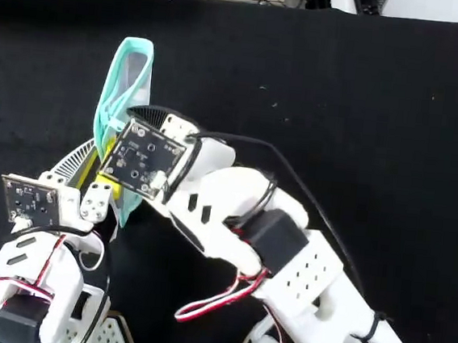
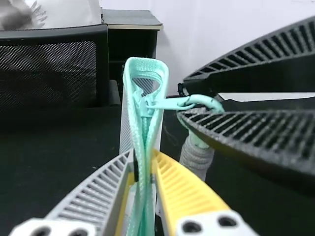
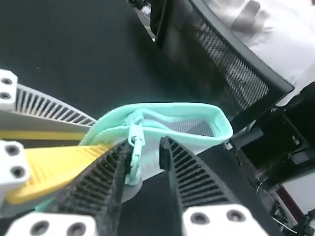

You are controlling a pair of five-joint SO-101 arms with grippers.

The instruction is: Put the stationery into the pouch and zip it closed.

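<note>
Zipping stage: the left claw [image 2: 142, 164] clamps the pouch [image 1: 124, 88] by one end, on edge. The right claw [image 3: 146, 147], narrowly parted at the pouch's top edge, brackets the zip pull [image 3: 134, 140], apparently unpinched; next, pinch and draw.

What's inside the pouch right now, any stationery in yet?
Through the open end of the pouch only pale mesh lining shows, no stationery. The rest of the inside is hidden by its pinched walls and the left gripper clamped on them, so I cannot rule items out.
</note>
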